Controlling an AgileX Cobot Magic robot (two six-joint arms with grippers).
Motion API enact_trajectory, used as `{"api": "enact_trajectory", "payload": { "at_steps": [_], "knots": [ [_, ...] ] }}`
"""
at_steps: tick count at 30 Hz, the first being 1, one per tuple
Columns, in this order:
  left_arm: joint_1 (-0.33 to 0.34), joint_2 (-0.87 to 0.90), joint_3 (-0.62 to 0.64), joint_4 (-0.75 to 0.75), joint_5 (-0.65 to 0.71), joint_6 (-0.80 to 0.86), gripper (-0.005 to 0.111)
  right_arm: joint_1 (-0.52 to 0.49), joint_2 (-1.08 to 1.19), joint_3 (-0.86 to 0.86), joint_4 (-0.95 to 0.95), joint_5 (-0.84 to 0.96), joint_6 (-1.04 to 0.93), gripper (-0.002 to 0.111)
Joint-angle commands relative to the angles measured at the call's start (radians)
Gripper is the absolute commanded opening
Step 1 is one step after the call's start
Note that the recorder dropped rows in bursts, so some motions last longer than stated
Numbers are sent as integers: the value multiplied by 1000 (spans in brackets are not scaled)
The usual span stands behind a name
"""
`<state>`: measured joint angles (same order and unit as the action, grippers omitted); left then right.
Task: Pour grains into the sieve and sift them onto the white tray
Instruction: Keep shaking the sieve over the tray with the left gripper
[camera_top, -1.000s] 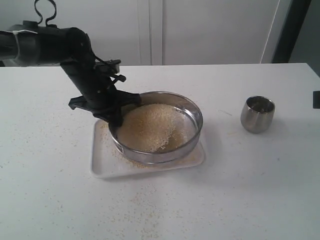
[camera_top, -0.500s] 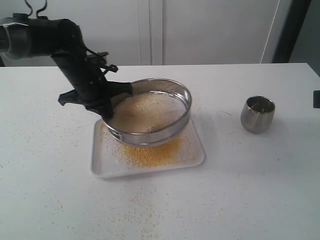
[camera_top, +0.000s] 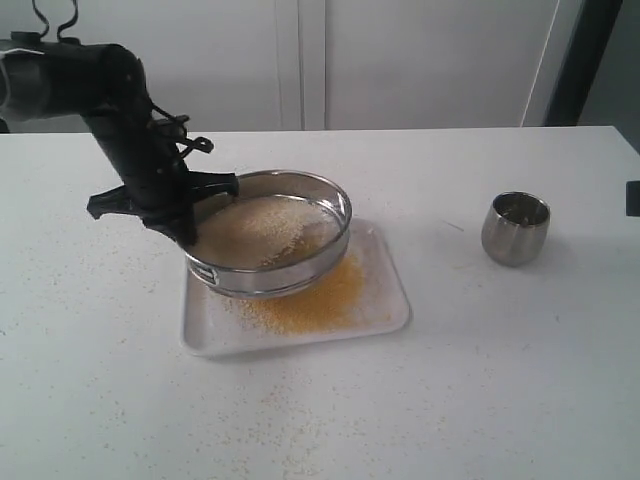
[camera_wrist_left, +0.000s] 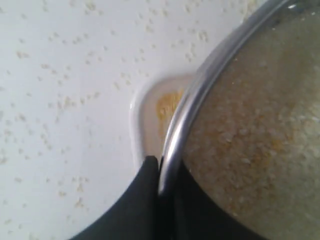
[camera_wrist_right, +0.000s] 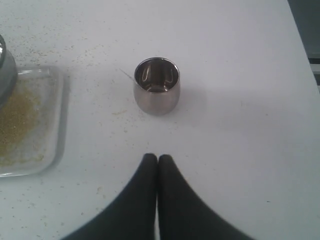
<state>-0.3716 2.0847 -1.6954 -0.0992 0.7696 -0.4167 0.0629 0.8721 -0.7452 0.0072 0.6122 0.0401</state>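
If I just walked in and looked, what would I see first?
Probably the big shiny sieve, full of pale grains, which the black left gripper holds by its rim over the white tray near the middle of the table. A heap of golden grains lies on the tray beneath it. Off to the right, a small steel cup stands alone.

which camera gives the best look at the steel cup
The right wrist view: the steel cup stands upright near the middle of the picture, large, with its open mouth and inside visible. The exterior view shows it smaller, from the side, off to the right. The left wrist view does not show it.
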Motion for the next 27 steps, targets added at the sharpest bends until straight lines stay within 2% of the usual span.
{"api": "enact_trajectory", "payload": {
  "at_steps": [1, 3, 4, 7, 9, 12, 14, 16, 17, 19, 20, 21, 23, 24, 26, 27],
  "knots": [
    [-119, -13, -4, -81, -117, 34, 0, -3, -3, 5, 0, -7, 2, 0],
    [-117, -20, -4, 7, -85, -20, 0, -3, -3, 5, 0, -7, 2, 0],
    [-92, -28, -4, 47, -47, -59, 0, -3, -3, 5, 0, -7, 2, 0],
    [-16, -51, -4, 51, 21, -30, 0, -3, -3, 5, 0, -7, 2, 0],
    [3, -52, -4, 29, 39, -30, 0, -3, -3, 5, 0, -7, 2, 0],
    [-36, -37, 7, -46, -26, -6, 0, -3, -3, 5, 0, -7, 2, 0],
    [-88, -20, 7, -52, -67, 12, 0, -3, -3, 5, 0, -7, 2, 0],
    [-114, -18, 7, -52, -74, 12, 0, -3, -3, 5, 0, -7, 2, 0],
    [-114, -28, 7, -49, -67, 12, 0, -3, -3, 5, 0, -7, 2, 0],
    [-62, -53, 7, 9, -8, 17, 0, -3, -3, 5, 0, -7, 2, 0],
    [-14, -61, 9, 44, 33, -16, 0, -3, -3, 5, 0, -7, 2, 0],
    [0, -59, 9, 21, 36, -48, 0, -3, -3, 5, 0, -7, 2, 0],
    [-28, -31, 9, -123, -48, 19, 0, -3, -3, 5, 0, -7, 2, 0],
    [-83, -19, 7, -167, -100, 84, 0, -3, -3, 5, 0, -7, 2, 0],
    [-99, -27, 7, -70, -83, 64, 0, -3, -3, 5, 0, -7, 2, 0],
    [-68, -39, 7, 21, -28, 17, 0, -3, -3, 5, 0, -7, 2, 0]
  ]
}}
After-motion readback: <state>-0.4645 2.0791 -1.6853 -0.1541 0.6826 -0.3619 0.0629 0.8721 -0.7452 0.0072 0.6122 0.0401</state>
